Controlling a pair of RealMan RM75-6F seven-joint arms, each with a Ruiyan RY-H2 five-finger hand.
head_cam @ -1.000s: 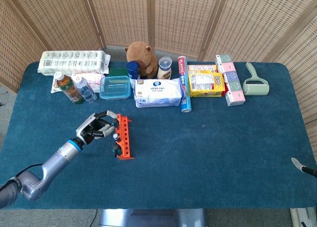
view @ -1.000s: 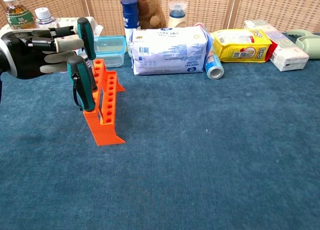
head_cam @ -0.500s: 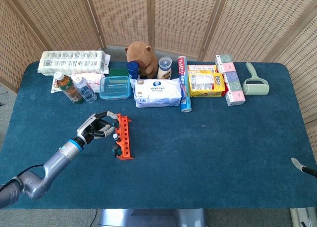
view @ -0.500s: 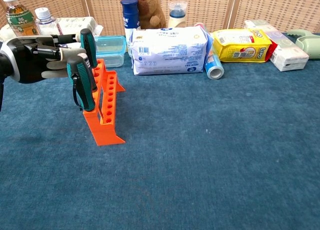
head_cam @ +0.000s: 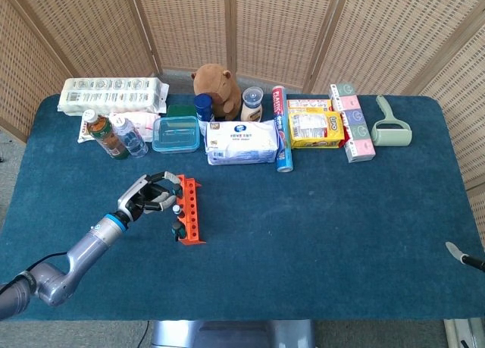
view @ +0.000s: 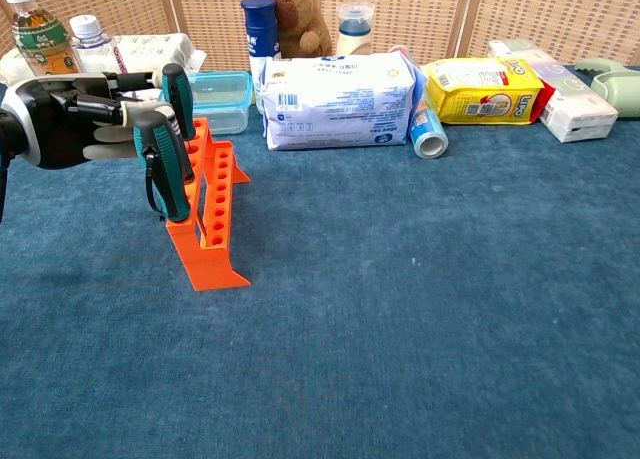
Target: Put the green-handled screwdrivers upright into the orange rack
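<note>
Beside orange rack, left hand touching upright screwdriver.

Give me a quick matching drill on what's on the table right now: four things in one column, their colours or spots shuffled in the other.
Things:
1. rack
2. lint roller
3. capybara plush
4. left hand

Descriptions:
A. brown, back row behind the white wipes pack
B. orange, with two green-handled screwdrivers standing in it
C. pale green, far right of the back row
D. beside the rack, at the farther screwdriver's handle

Pairs: 1-B, 2-C, 3-A, 4-D
</note>
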